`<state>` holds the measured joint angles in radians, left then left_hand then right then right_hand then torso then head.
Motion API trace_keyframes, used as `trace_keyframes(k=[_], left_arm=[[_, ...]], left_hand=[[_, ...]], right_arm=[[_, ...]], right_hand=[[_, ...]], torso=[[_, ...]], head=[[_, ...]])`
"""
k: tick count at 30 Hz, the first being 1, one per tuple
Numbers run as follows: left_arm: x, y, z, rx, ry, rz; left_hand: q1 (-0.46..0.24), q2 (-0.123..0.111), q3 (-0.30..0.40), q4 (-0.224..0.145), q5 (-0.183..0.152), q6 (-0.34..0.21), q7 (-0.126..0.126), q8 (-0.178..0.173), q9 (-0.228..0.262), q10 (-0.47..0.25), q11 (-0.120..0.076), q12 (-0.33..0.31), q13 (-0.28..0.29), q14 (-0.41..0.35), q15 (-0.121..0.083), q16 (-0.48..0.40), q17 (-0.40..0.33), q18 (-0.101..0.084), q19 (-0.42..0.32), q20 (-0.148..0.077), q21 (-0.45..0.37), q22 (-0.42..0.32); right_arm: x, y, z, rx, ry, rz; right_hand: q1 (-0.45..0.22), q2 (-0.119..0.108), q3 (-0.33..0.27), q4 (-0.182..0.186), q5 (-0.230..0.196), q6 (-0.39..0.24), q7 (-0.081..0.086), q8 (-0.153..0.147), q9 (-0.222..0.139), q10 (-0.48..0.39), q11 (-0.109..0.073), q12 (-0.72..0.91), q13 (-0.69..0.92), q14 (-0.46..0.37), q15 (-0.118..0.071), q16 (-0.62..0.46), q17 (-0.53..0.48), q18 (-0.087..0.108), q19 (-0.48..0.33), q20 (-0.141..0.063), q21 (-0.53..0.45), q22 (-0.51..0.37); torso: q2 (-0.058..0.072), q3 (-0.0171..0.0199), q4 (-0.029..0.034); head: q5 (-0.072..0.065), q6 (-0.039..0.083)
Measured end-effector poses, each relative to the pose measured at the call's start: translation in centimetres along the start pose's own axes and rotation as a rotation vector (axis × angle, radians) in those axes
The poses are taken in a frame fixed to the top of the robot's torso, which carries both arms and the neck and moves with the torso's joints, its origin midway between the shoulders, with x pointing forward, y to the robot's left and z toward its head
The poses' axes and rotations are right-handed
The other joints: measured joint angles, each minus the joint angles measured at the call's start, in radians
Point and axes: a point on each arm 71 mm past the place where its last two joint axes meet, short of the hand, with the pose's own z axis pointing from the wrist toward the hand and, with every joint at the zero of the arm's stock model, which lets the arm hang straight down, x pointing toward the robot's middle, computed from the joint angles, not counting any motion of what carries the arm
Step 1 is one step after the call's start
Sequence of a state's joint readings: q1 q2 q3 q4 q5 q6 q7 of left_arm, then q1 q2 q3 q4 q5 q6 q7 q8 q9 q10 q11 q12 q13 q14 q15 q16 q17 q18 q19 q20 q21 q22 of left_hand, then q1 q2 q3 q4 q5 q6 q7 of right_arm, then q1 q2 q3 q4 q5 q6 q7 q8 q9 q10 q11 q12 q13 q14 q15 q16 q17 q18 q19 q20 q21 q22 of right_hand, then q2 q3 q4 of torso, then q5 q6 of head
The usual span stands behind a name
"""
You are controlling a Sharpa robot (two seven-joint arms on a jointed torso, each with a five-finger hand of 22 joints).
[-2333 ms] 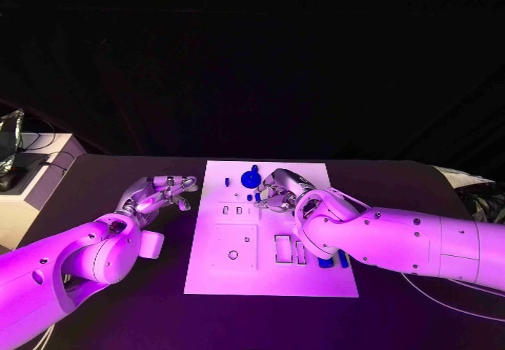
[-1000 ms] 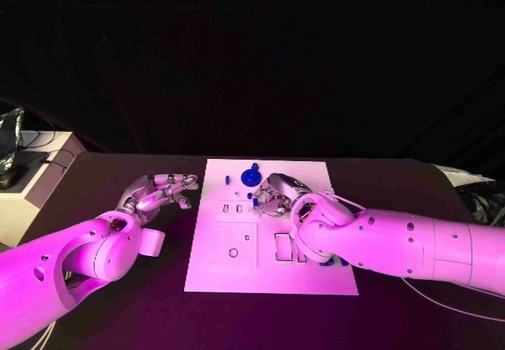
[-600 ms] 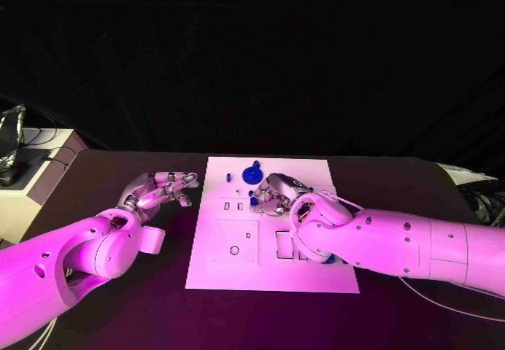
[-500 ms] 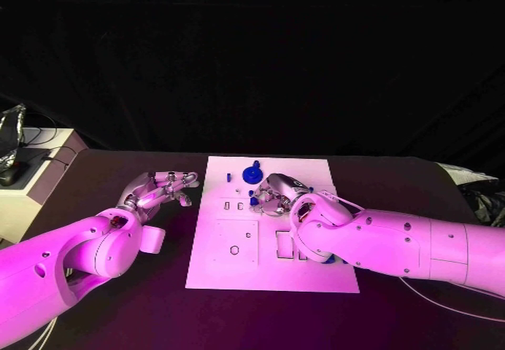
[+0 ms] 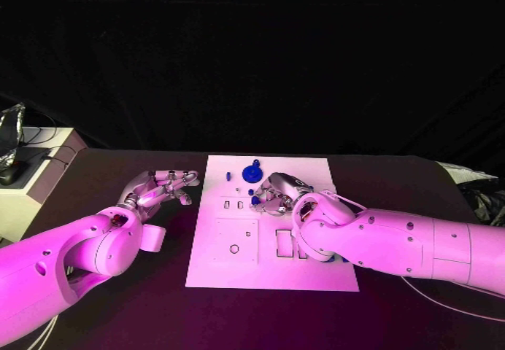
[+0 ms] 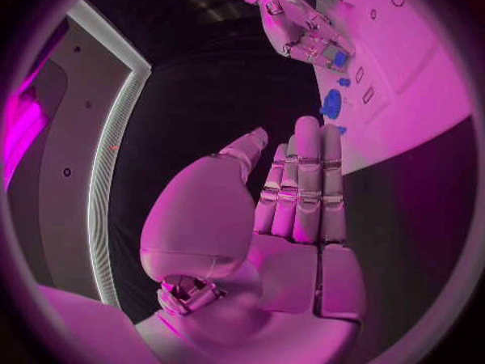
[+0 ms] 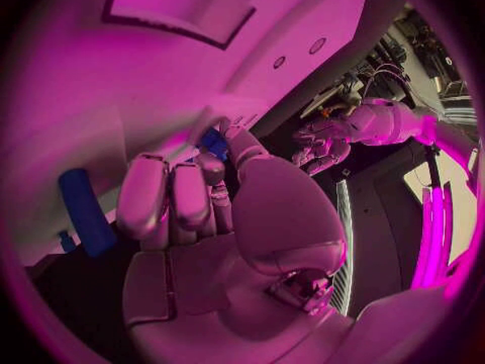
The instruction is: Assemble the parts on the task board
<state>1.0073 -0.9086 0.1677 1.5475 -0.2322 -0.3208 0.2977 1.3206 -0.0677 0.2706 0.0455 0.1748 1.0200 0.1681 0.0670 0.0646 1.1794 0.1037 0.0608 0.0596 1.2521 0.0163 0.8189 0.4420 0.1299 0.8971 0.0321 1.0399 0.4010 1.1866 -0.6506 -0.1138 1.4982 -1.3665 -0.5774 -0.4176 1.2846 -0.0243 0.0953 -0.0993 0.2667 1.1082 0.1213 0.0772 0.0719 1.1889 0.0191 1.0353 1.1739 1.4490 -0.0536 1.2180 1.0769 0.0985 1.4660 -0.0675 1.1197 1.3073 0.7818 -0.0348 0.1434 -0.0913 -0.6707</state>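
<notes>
Right robot hand (image 5: pixel 276 195) apparently around small blue part (image 5: pixel 256 200)

The black table (image 5: pixel 126 292) carries a white task board (image 5: pixel 268 273) lying flat at its middle, its long sides running away from the robot. On the board lie small blue parts: a round one (image 5: pixel 252 173) near the far edge, a small piece (image 5: pixel 256 200) a little nearer, and another (image 5: pixel 342 257) at the right edge, mostly hidden by the right arm. Dark table surface shows on all sides of the board.
</notes>
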Motion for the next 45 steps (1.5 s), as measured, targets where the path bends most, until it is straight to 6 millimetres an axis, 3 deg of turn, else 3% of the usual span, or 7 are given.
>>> trace_keyframes(k=[12,16,25,30,34,40,45], left_arm=[[-0.08,0.03,0.00,-0.001,-0.002,0.001],[-0.09,0.03,0.01,-0.001,-0.002,0.001],[-0.10,0.04,0.01,-0.001,-0.003,0.001],[-0.11,0.04,0.01,-0.001,-0.003,0.001],[-0.13,0.05,0.01,-0.001,-0.003,0.001],[-0.13,0.06,0.02,-0.001,-0.003,0.001],[-0.14,0.07,0.02,-0.002,-0.003,0.001]], left_hand=[[0.000,0.000,0.000,0.000,0.000,0.000,0.000,0.000,0.000,0.000,0.000,0.000,0.000,0.000,0.000,0.000,0.000,0.000,0.000,0.000,0.000,0.000],[0.000,0.000,0.000,0.000,0.000,0.000,0.000,0.000,0.000,0.000,0.000,0.000,0.000,0.000,0.000,0.000,0.000,0.000,0.000,0.000,0.000,0.000],[0.000,0.000,0.000,0.000,0.000,0.000,0.000,0.000,0.000,0.000,0.000,0.000,0.000,0.000,0.000,0.000,0.000,0.000,0.000,0.000,0.000,0.000],[0.000,0.000,0.000,0.000,0.000,0.000,0.000,0.000,0.000,0.000,0.000,0.000,0.000,0.000,0.000,0.000,0.000,0.000,0.000,0.000,0.000,0.000],[0.000,0.000,0.000,0.000,0.000,0.000,0.000,0.000,0.000,0.000,0.000,0.000,0.000,0.000,0.000,0.000,0.000,0.000,0.000,0.000,0.000,0.000],[0.000,0.000,0.000,0.000,0.000,0.000,0.000,0.000,0.000,0.000,0.000,0.000,0.000,0.000,0.000,0.000,0.000,0.000,0.000,0.000,0.000,0.000],[0.000,0.000,0.000,0.000,0.000,0.000,0.000,0.000,0.000,0.000,0.000,0.000,0.000,0.000,0.000,0.000,0.000,0.000,0.000,0.000,0.000,0.000]], right_arm=[[-0.27,-0.07,-0.15,-0.029,-0.035,0.027],[-0.34,-0.01,-0.16,-0.042,-0.044,0.042],[-0.48,-0.03,-0.19,-0.063,-0.054,0.077],[-0.50,-0.13,-0.17,-0.067,-0.051,0.088],[-0.49,-0.18,-0.15,-0.068,-0.046,0.095],[-0.45,-0.26,-0.12,-0.069,-0.037,0.100],[-0.43,-0.38,-0.08,-0.066,-0.030,0.101]], right_hand=[[0.008,0.008,0.018,-0.018,0.010,0.012,-0.005,0.000,-0.001,0.004,-0.004,-0.004,-0.005,0.000,0.000,0.004,0.001,0.000,0.000,0.000,0.004,0.001],[0.013,0.013,0.036,-0.036,0.016,0.020,-0.012,-0.001,-0.003,-0.018,0.003,-0.211,-0.181,-0.004,-0.004,0.000,-0.008,0.000,0.000,0.000,0.002,0.001],[0.013,0.013,0.050,-0.050,0.018,0.023,-0.016,-0.004,-0.002,-0.009,-0.006,-0.312,-0.302,-0.002,-0.009,-0.008,-0.012,0.000,0.000,-0.008,-0.008,0.001],[0.006,0.006,0.074,-0.059,0.018,0.013,-0.006,-0.007,-0.003,0.024,-0.023,-0.515,-0.514,-0.002,-0.009,-0.022,-0.023,0.000,0.000,-0.008,-0.015,0.001],[-0.002,-0.002,0.098,-0.057,0.017,0.019,-0.002,-0.012,-0.006,0.078,-0.003,-0.699,-0.718,-0.002,-0.009,-0.027,-0.033,0.000,0.000,-0.008,-0.023,0.001],[-0.007,-0.007,0.113,-0.053,0.017,0.017,0.001,-0.016,-0.006,0.112,0.014,-0.827,-0.859,-0.001,-0.009,-0.031,-0.041,-0.003,0.000,-0.008,-0.031,0.000],[-0.007,-0.007,0.119,-0.047,0.017,0.017,0.001,-0.020,-0.006,0.131,0.012,-0.897,-0.933,-0.003,-0.006,-0.054,-0.068,-0.007,0.000,-0.008,-0.059,0.000]], torso=[[0.000,0.0000,-0.0004],[0.000,-0.0002,-0.0004],[0.000,-0.0005,-0.0003],[0.000,-0.0005,-0.0004],[0.000,-0.0004,-0.0004],[0.000,-0.0003,-0.0004],[0.001,-0.0002,-0.0007]], head=[[0.000,0.004],[0.000,0.005],[-0.001,0.006],[0.000,0.006],[0.000,0.006],[0.000,0.004],[0.000,0.003]])
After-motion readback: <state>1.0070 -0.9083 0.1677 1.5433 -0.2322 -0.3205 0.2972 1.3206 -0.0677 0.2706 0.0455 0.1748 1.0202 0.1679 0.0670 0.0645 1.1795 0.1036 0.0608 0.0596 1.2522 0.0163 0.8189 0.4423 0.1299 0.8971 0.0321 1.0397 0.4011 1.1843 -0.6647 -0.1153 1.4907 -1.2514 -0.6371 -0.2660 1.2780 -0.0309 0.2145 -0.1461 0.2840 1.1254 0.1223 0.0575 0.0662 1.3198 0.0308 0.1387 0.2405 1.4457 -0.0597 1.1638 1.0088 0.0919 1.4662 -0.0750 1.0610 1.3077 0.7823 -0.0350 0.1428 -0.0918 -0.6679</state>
